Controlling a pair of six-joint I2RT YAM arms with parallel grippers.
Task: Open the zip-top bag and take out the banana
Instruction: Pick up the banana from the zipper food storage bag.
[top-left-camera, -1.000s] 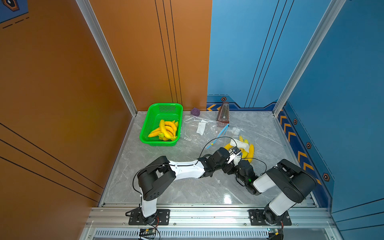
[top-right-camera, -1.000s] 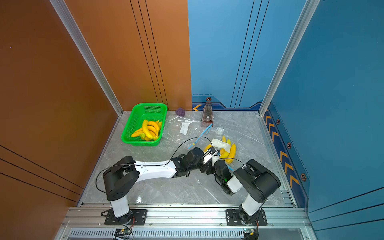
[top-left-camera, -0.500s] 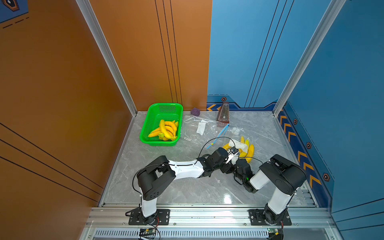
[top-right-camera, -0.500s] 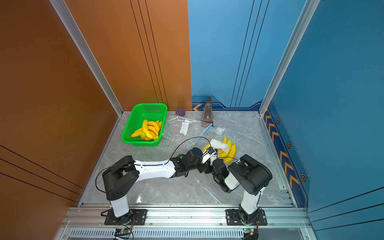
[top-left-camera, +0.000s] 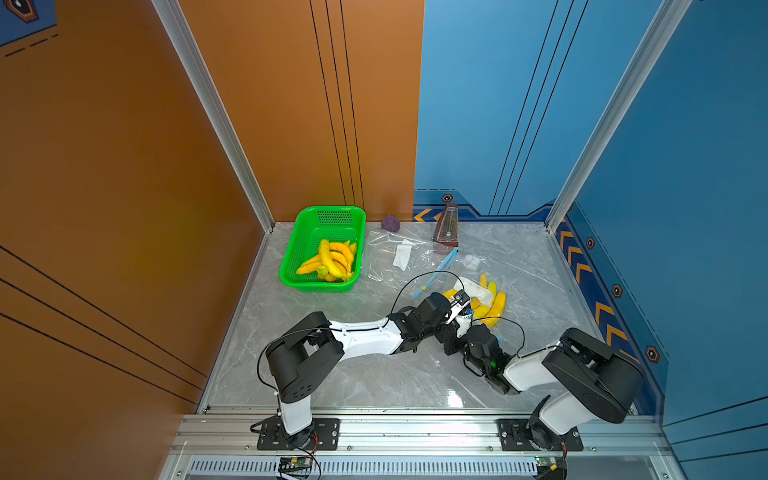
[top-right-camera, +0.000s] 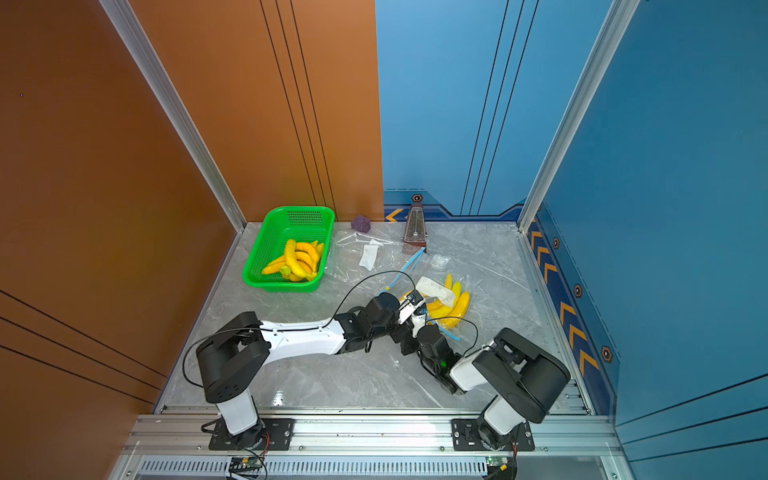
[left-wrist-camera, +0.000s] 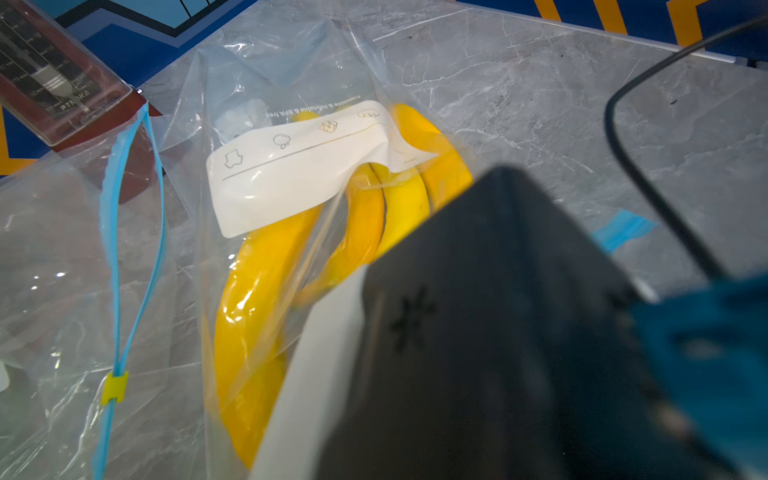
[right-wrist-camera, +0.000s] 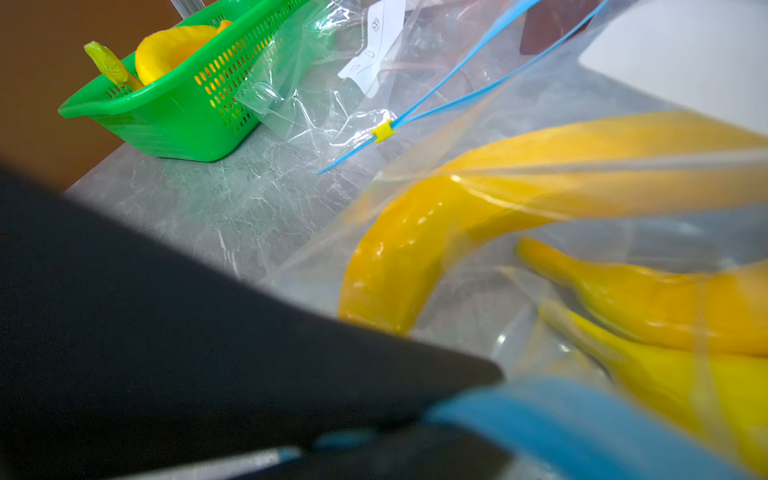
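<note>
The clear zip-top bag (top-left-camera: 468, 286) (top-right-camera: 434, 289) lies right of the table's middle, with yellow bananas (top-left-camera: 494, 305) (top-right-camera: 459, 305) inside it. My left gripper (top-left-camera: 460, 304) (top-right-camera: 415, 308) is shut on the film at the bag's near end. My right gripper (top-left-camera: 466, 326) (top-right-camera: 422, 327) sits just in front of it at the same end. In the right wrist view the bag's blue zip strip (right-wrist-camera: 582, 415) runs in between the dark fingers (right-wrist-camera: 166, 332), which look shut on it. In the left wrist view the bananas (left-wrist-camera: 249, 311) lie under the film beside my finger (left-wrist-camera: 478, 332).
A green basket (top-left-camera: 322, 249) holding several bananas stands at the back left. An empty clear bag (top-left-camera: 399, 257) with a blue zip strip (top-left-camera: 436, 270) lies between the basket and the task bag. A purple cube (top-left-camera: 390, 223) and a dark red metronome (top-left-camera: 446, 224) stand by the back wall.
My right arm has shifted slightly left at the bag's near end and its jaws have narrowed. The left arm has moved slightly left too.
</note>
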